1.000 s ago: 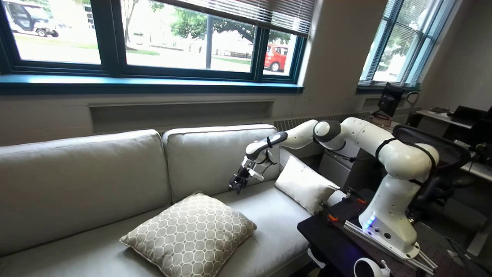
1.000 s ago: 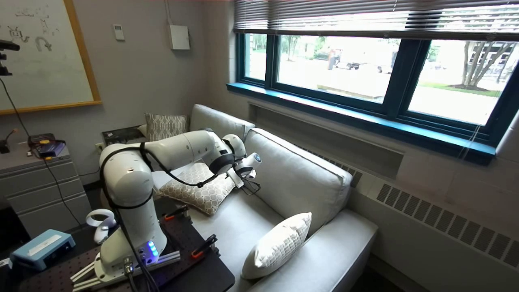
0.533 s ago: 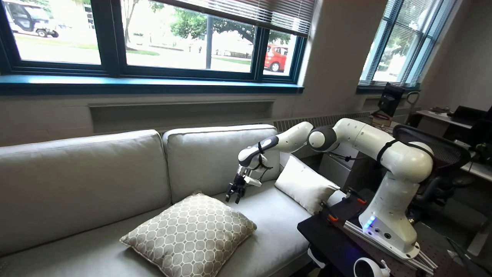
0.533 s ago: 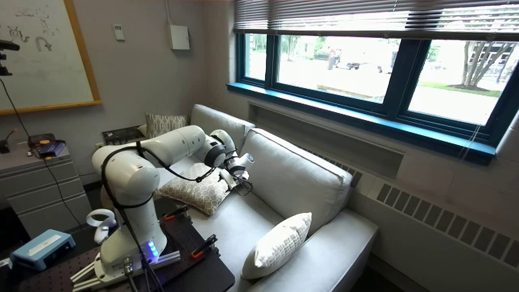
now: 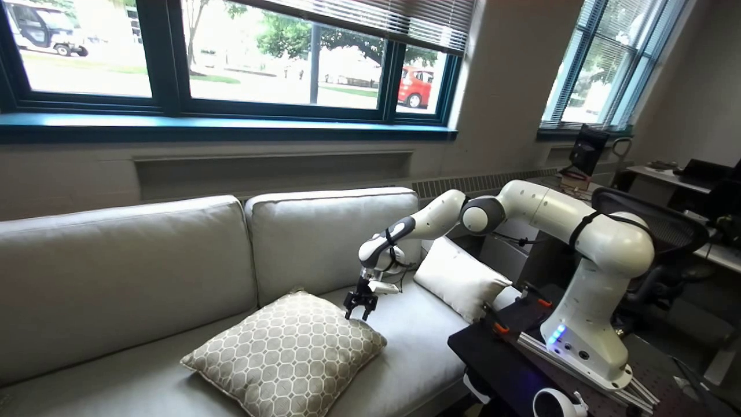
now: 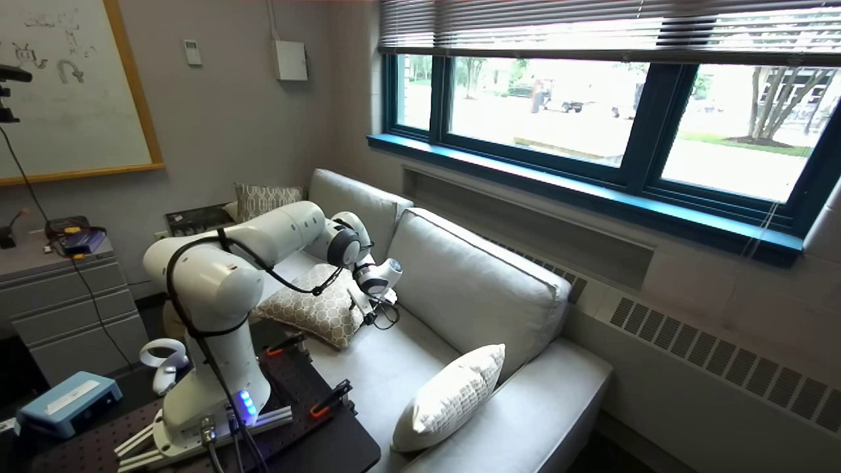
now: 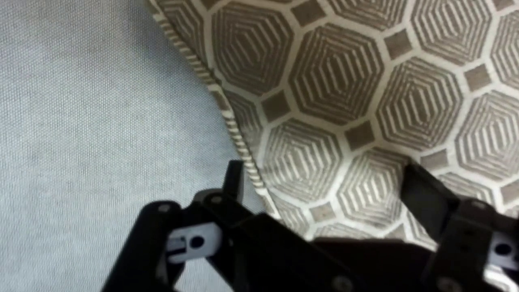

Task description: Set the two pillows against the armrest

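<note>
The larger beige lattice-patterned pillow [image 5: 289, 353] lies flat on the sofa seat; it also shows in an exterior view [image 6: 309, 309], partly behind the arm. The smaller cream-white pillow [image 5: 457, 278] stands tilted at the sofa's end, leaning by the armrest [image 6: 548, 404]; the pillow shows there too [image 6: 453, 397]. My gripper [image 5: 357, 316] is open and points down at the beige pillow's edge. In the wrist view the beige pillow [image 7: 336, 73] lies under the open jaws [image 7: 322, 165]. One finger is over the seat beside the piped edge, the other over the pillow. Contact cannot be told.
Sofa back cushions [image 5: 330, 237] stand behind the gripper. A black table [image 6: 309, 420] with clamps carries the robot base near the seat. Another patterned pillow [image 6: 266, 200] stands at the sofa's far end. A white controller [image 5: 558, 402] lies on the table.
My gripper has moved down and toward the beige pillow's edge and has turned to point more steeply down, with its fingers showing apart. Both pillows have stayed in place.
</note>
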